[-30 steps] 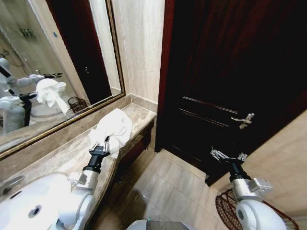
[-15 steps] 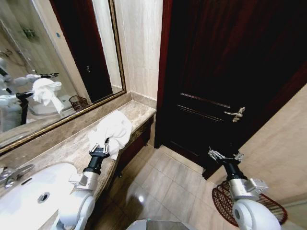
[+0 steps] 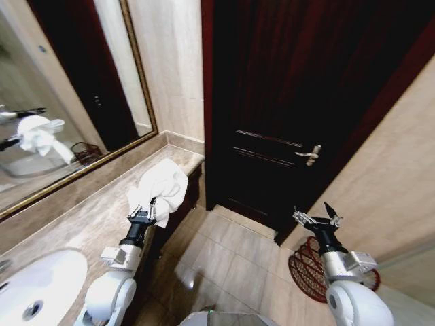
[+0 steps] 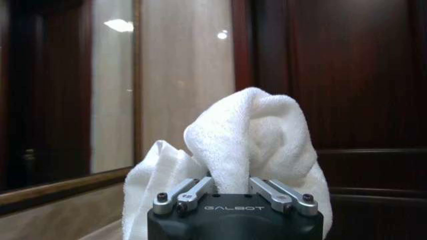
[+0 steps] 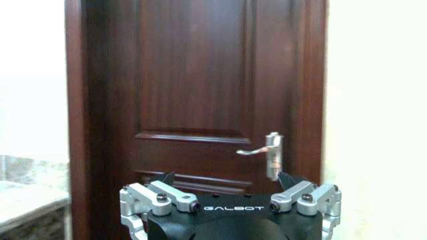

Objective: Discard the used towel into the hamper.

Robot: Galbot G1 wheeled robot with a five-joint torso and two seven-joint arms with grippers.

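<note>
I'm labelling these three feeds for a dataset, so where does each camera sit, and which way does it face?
Head view: on the robot's head, looking forward and down at the counter, door and hamper; both arms show, the left gripper holding the towel, the right gripper empty.
Left wrist view: behind the left gripper's jaws, facing the towel, mirror and door.
Right wrist view: behind the open right gripper, facing the door handle.
Shared: all three see the door.

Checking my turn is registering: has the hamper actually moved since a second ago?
Cannot tell. The hamper stays against the wall beside the door; the whole view shifted, so the camera turned.
</note>
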